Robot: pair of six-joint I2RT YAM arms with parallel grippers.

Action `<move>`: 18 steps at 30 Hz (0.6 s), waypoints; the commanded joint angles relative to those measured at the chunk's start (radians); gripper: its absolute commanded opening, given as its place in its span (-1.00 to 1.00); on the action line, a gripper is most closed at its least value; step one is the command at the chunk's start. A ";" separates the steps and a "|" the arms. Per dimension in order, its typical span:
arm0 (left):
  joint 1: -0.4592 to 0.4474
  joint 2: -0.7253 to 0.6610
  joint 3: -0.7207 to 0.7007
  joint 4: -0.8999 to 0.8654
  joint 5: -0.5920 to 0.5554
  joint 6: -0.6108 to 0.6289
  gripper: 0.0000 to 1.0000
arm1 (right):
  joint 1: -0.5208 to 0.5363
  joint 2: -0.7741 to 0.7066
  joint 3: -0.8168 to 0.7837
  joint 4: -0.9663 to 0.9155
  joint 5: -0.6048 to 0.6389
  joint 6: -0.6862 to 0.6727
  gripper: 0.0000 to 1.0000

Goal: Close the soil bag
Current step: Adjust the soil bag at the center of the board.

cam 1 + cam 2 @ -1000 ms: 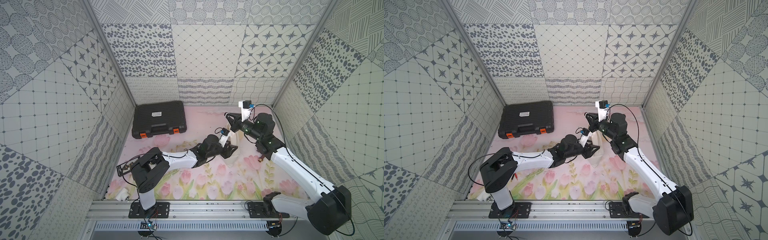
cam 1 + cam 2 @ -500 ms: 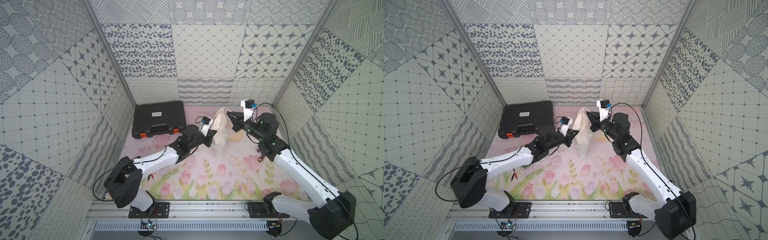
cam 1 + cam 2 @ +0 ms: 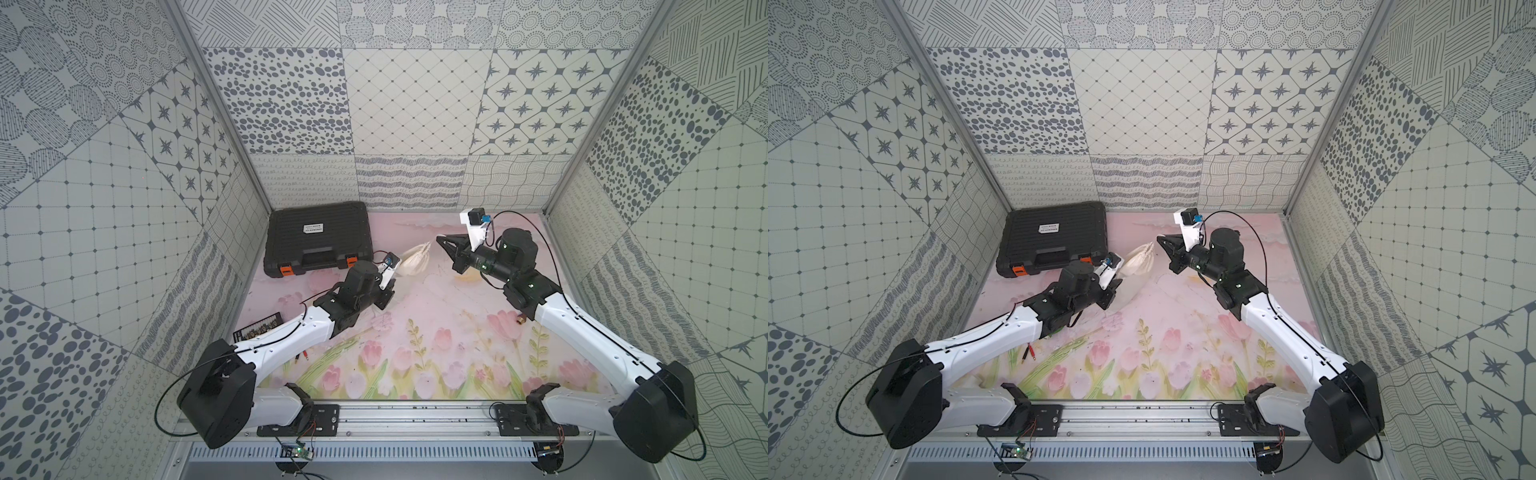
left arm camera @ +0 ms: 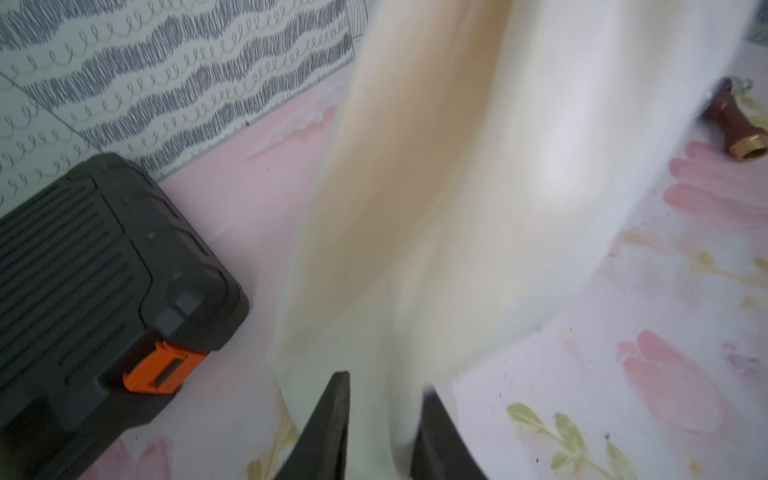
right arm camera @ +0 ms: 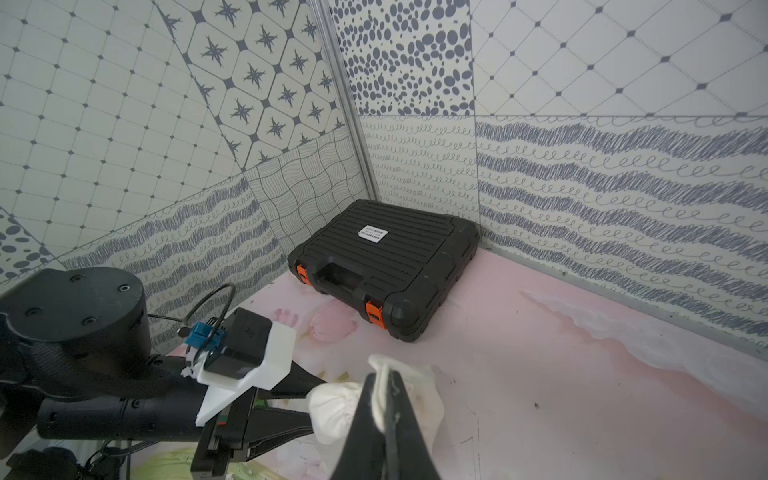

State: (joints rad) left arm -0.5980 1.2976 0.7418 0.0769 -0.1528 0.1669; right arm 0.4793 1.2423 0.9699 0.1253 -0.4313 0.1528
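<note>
The soil bag (image 3: pixel 415 262) (image 3: pixel 1138 266) is a cream-white cloth pouch, held tilted above the floral mat with its gathered mouth pointing to the right. My right gripper (image 3: pixel 439 240) (image 5: pixel 384 386) is shut on the cloth and cord at that mouth. My left gripper (image 3: pixel 390 293) (image 4: pixel 386 386) is at the bag's lower end with its jaws parted. In the left wrist view the blurred cloth (image 4: pixel 457 187) lies between and beyond the fingers. In the right wrist view the left gripper (image 5: pixel 313 401) shows open beside the bag (image 5: pixel 332 407).
A black ribbed case (image 3: pixel 318 237) (image 5: pixel 386 266) with orange latches lies in the back left corner, close to the bag. A brass fitting (image 3: pixel 521 320) (image 4: pixel 744 137) lies by the right arm. A black strip (image 3: pixel 257 328) and red-tipped probes (image 3: pixel 301 357) lie front left.
The bag was lifted off the mat and hung between both grippers; now it is tilted. The left arm has drawn back to the left and its jaws are closer together. The right gripper stays shut.
</note>
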 commanded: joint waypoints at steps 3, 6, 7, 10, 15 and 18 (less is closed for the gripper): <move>0.007 -0.136 -0.086 0.076 0.145 -0.062 -0.11 | 0.025 -0.008 -0.039 -0.012 -0.034 -0.059 -1.00; -0.004 -0.188 -0.045 0.132 0.284 -0.086 0.12 | 0.031 -0.042 -0.059 -0.024 -0.021 -0.064 -1.00; -0.013 -0.189 -0.028 0.156 0.331 -0.085 0.14 | 0.033 -0.055 -0.062 -0.032 -0.012 -0.070 -1.00; -0.058 -0.132 0.055 0.211 0.420 -0.078 0.18 | 0.034 -0.098 -0.066 -0.071 0.013 -0.099 -1.00; -0.132 0.042 0.192 0.234 0.443 -0.022 0.21 | 0.034 -0.157 -0.090 -0.107 0.045 -0.116 -1.00; -0.146 0.126 0.244 0.255 0.443 -0.009 0.22 | 0.034 -0.183 -0.107 -0.125 0.057 -0.125 -1.00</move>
State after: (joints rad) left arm -0.7155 1.3186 0.9073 0.2245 0.1699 0.1238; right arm 0.5091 1.0893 0.8848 0.0040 -0.3992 0.0544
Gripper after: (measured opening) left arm 0.608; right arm 0.048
